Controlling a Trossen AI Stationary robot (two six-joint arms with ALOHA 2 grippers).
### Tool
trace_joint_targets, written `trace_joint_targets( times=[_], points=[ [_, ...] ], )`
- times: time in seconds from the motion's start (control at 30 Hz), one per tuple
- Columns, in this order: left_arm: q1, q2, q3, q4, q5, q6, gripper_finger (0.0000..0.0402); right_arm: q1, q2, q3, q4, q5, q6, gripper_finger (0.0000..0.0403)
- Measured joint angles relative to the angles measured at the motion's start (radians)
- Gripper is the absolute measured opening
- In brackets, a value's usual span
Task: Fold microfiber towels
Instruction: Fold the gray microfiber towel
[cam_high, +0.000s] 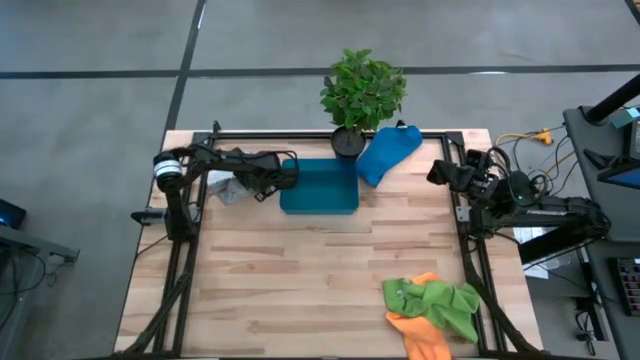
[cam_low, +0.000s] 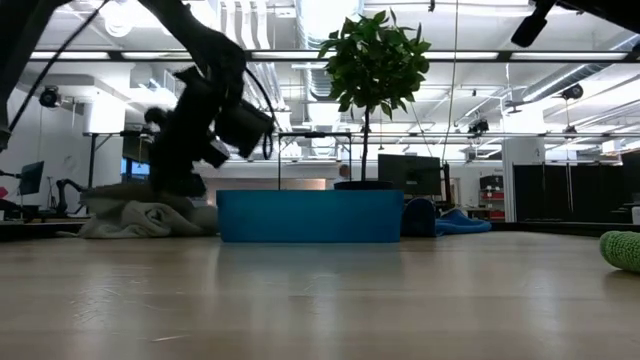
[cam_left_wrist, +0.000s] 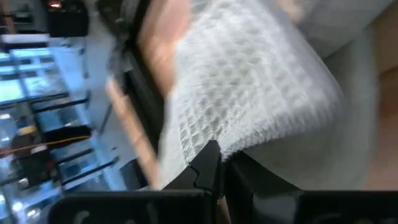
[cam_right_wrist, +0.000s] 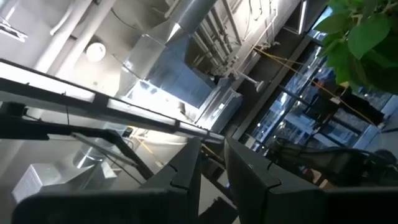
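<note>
The grey-white towel is bunched at the table's far left, beside the blue tray. It is pinched by the left gripper. The right gripper, nearly closed, holds nothing.

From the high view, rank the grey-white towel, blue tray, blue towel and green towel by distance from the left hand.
1. grey-white towel: pinched in the left hand, far left.
2. blue tray: just beside it, centre back.
3. blue towel: past the tray, by the plant.
4. green towel: near right corner.
</note>
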Motion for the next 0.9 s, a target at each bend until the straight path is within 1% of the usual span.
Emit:
trace_joint_targets(
  times=[0.1,0.17,0.3,0.4,0.53,0.63,0.7,0.83,0.9],
  points=[
    [-0.017,-0.086,0.016,-0.045,0.002,0.009,0.0,0.0,0.002,0.0,0.001,-0.04,0.0,0.0068],
    [-0.043,-0.166,0.024,-0.028,0.029,0.086,0.0,0.001,0.008,0.0,0.004,-0.07,0.003,0.0068],
    [-0.113,-0.344,0.022,0.084,0.161,0.323,0.0,0.006,0.042,0.007,0.004,-0.091,-0.001,0.0068],
    [-0.17,-0.47,0.023,0.147,0.261,0.398,0.0,0.01,0.116,0.058,-0.001,-0.091,-0.058,0.0068],
    [-0.246,-0.614,0.023,0.241,0.349,0.424,0.0,0.018,0.29,0.176,-0.006,-0.096,-0.217,0.0068],
    [-0.291,-0.688,0.025,0.289,0.401,0.424,0.0,0.018,0.439,0.287,-0.005,-0.116,-0.412,0.0068],
    [-0.312,-0.718,0.032,0.297,0.424,0.418,0.0,0.018,0.536,0.363,-0.006,-0.117,-0.503,0.0068],
    [-0.339,-0.758,0.044,0.302,0.426,0.336,0.0,0.018,0.728,0.523,-0.023,-0.117,-0.537,0.0068],
    [-0.348,-0.766,0.047,0.303,0.427,0.307,0.0,0.018,0.82,0.612,-0.09,-0.118,-0.542,0.0069]
  ],
)
